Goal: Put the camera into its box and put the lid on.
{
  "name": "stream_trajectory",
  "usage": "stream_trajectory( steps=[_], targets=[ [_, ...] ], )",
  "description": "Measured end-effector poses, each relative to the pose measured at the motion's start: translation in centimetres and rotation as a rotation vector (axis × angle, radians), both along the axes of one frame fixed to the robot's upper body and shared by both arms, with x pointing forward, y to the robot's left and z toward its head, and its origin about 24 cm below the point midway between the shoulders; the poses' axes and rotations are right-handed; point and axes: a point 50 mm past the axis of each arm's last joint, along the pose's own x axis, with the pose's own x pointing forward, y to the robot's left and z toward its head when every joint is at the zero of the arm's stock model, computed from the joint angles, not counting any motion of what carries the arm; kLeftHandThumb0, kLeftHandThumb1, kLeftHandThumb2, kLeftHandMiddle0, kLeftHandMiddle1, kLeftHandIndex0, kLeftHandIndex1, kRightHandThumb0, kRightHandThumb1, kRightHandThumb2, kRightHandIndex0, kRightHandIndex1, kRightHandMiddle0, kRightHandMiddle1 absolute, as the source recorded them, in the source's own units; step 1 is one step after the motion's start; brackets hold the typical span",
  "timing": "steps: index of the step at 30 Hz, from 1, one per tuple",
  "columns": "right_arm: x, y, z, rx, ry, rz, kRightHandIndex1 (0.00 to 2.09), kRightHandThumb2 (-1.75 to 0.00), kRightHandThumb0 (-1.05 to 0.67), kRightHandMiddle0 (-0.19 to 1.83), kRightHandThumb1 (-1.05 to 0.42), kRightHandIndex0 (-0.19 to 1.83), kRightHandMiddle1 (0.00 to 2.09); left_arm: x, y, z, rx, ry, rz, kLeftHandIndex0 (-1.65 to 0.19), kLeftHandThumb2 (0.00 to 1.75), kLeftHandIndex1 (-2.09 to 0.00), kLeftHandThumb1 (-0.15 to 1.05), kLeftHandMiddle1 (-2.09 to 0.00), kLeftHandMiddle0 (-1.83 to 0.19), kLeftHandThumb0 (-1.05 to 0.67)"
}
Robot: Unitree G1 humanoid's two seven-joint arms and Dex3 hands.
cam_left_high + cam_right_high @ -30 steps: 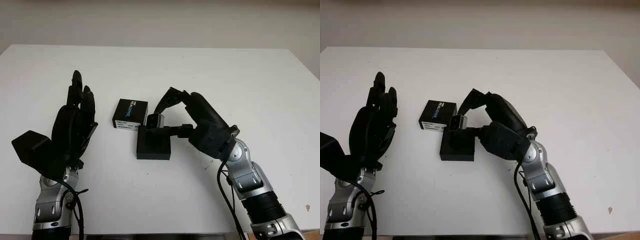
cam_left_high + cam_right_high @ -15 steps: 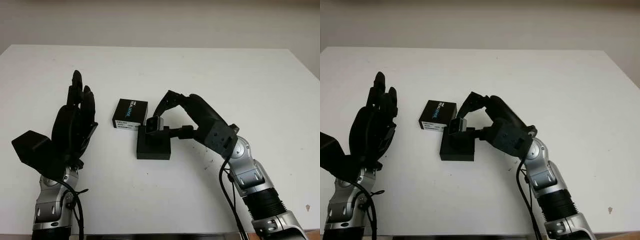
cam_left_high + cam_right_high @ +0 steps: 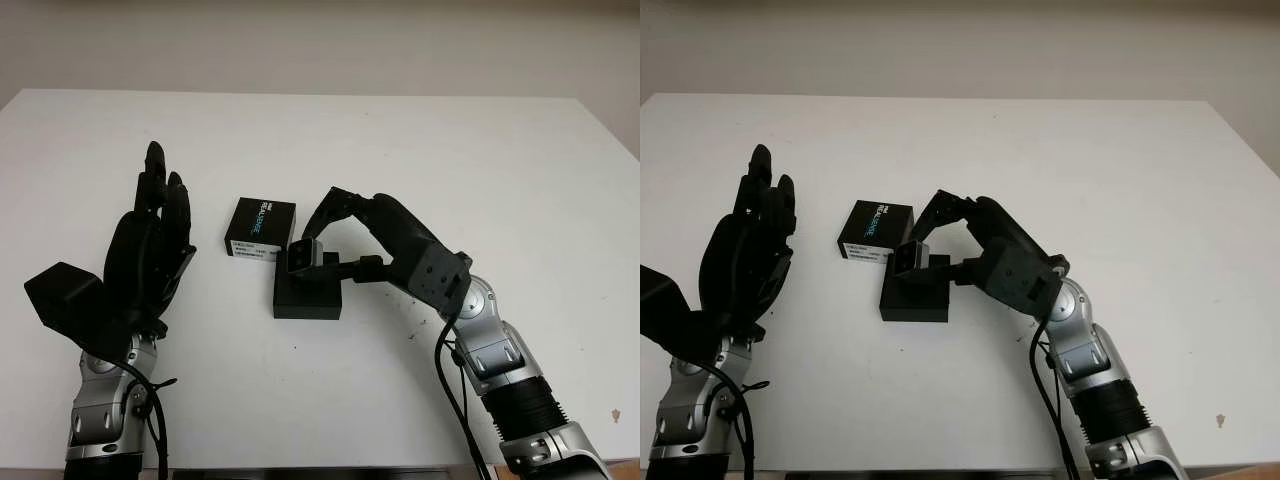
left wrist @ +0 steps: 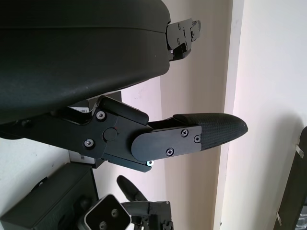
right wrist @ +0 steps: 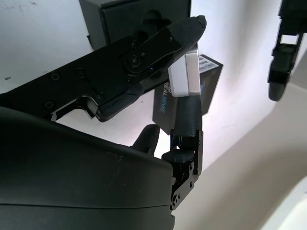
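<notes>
Camera (image 3: pixel 301 257): we see a small blocky body, silver-grey on its end faces and dark on its front, pinched between the fingertips of the right robot hand (image 3: pixel 322 250). It hangs just above the far edge of the box (image 3: pixel 306 293), at about 12 o'clock from the box's middle; we cannot tell whether it touches the box. In the right wrist view the camera (image 5: pixel 184 75) shows as a pale, rounded-corner slab gripped between a long black finger (image 5: pixel 158 43) and a shorter one beneath it.

We read the box as a flat, square, matte black tray lying on the white table (image 3: pixel 480 160), near the table's middle. In the right wrist view a moulded recess shows inside it (image 5: pixel 144 19).

At about 10 o'clock from the box, just beside its far left corner, lies the lid (image 3: pixel 260 227), a glossy black rectangular piece with a white label along its near side and light lettering on top.

The right arm comes in from 5 o'clock, its silver jointed wrist leading to a black, hard-shelled hand.

The left robot hand (image 3: pixel 150 250) is open and holds nothing; it stands at 9 o'clock from the box, well apart from it, palm turned toward the lid, fingers pointing to the table's far side. Its smooth black shell and one textured fingertip (image 4: pixel 216 132) show in the left wrist view.
</notes>
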Motion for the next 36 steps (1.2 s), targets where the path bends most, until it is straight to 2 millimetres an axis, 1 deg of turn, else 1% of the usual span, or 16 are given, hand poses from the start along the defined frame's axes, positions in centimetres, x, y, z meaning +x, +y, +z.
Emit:
stream_trajectory(
  steps=[12,28,36],
  targets=[
    [-0.02,0.23,-0.36,-0.024,0.02,-0.002,1.05,-0.05,-0.36,0.4,-0.95,0.07,1.61,0.0,0.01,0.0,-0.001,0.0,0.001,0.19,0.55,0.0,1.05,0.0,0.19,-0.78],
    [-0.01,0.21,-0.59,-0.03,0.044,0.002,1.02,-0.06,-0.36,0.38,-0.96,0.05,1.63,0.0,0.04,-0.01,0.0,0.001,0.008,0.19,0.55,0.0,1.05,0.0,0.19,-0.78],
    [0.02,0.23,-0.92,0.051,0.141,0.01,1.03,-0.05,-0.39,0.37,-0.96,0.01,1.66,-0.01,0.02,0.01,0.001,-0.001,0.004,0.19,0.55,0.0,1.05,0.0,0.19,-0.78]
  ],
)
